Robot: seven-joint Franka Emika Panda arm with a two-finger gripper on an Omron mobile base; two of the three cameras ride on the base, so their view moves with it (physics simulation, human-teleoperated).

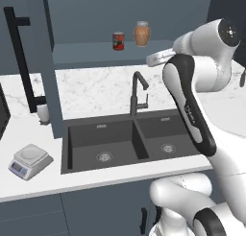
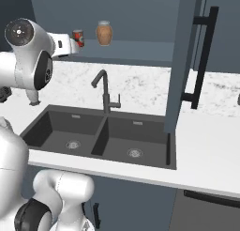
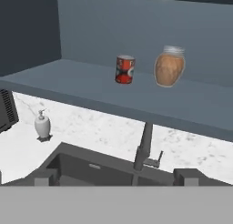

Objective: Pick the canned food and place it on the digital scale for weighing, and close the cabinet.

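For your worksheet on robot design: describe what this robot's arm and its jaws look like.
The arm is glossy white with rounded, tube-like links and dark, near-black bands and joint caps. In the hand view, the jaws end in two small dark grey, blocky fingertips. No cables are visible, but there is lettering on a dark band of the arm.

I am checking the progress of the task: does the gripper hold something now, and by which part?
Nothing is held. In the hand view the gripper is open with nothing between its tips, and the canned food stands untouched on the cabinet shelf.

The scale's display (image 1: 17,167) is too small to read, and the open cabinet door (image 1: 41,57) is cut off at the top edge.
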